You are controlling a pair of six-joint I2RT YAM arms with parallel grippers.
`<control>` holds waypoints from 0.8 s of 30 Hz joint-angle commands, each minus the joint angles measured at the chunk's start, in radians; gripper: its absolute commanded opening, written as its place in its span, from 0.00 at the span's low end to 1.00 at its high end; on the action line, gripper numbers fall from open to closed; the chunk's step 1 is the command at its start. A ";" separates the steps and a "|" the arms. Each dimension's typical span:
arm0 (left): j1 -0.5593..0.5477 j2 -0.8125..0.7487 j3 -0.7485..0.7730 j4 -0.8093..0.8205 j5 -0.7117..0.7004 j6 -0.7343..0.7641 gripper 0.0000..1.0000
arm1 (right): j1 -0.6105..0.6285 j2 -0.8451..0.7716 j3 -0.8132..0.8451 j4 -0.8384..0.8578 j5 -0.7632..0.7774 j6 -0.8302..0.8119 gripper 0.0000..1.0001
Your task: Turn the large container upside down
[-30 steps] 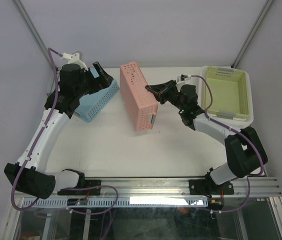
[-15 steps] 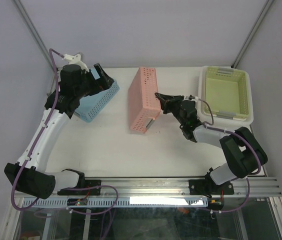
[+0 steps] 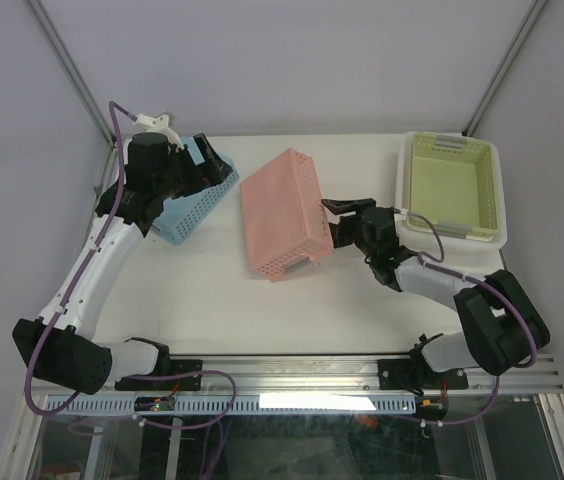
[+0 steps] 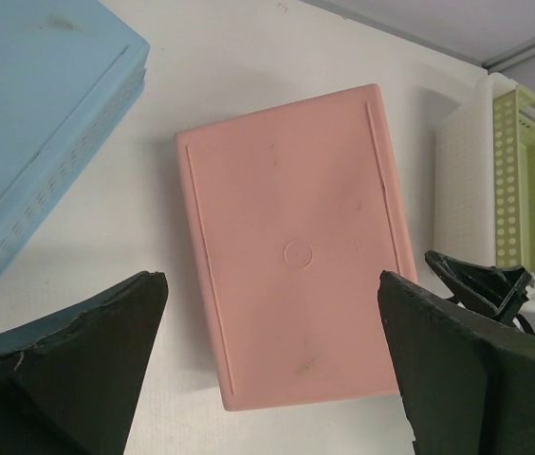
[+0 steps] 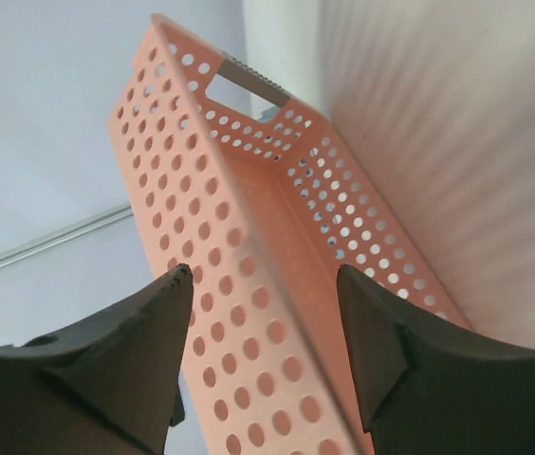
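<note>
The large container (image 3: 284, 212) is a pink perforated basket in the middle of the table, its flat bottom (image 4: 291, 246) facing up. It leans, with the right-hand rim (image 5: 249, 237) raised off the table. My right gripper (image 3: 335, 222) is low at that raised edge and open, with the rim wall running between its fingers (image 5: 266, 275) and untouched by them. My left gripper (image 3: 212, 165) hangs open above the table to the left of the container and holds nothing (image 4: 272, 280).
A blue perforated basket (image 3: 197, 200) lies tilted at the back left under the left arm, also seen in the left wrist view (image 4: 30, 123). A yellow-green basket (image 3: 452, 185) sits inside a white tub (image 3: 502, 200) at the back right.
The pink container has tipped from standing on its side to bottom up. My right gripper has opened and let go of its rim, dropping lower. The left arm shifted slightly.
</note>
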 commanded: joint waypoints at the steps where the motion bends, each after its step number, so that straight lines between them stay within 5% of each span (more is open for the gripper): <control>1: -0.005 0.000 -0.003 0.041 0.043 -0.007 0.99 | 0.009 -0.087 0.104 -0.245 0.096 -0.156 0.72; 8: -0.020 0.021 -0.011 0.051 0.046 -0.010 0.99 | 0.062 -0.087 0.309 -0.742 0.308 -0.258 0.87; 14: -0.040 0.037 -0.008 0.056 0.041 -0.010 0.99 | 0.080 -0.062 0.393 -0.921 0.396 -0.295 0.97; 24: -0.078 0.010 -0.058 0.052 -0.008 -0.003 0.99 | 0.079 -0.157 0.276 -0.723 0.250 -0.779 0.98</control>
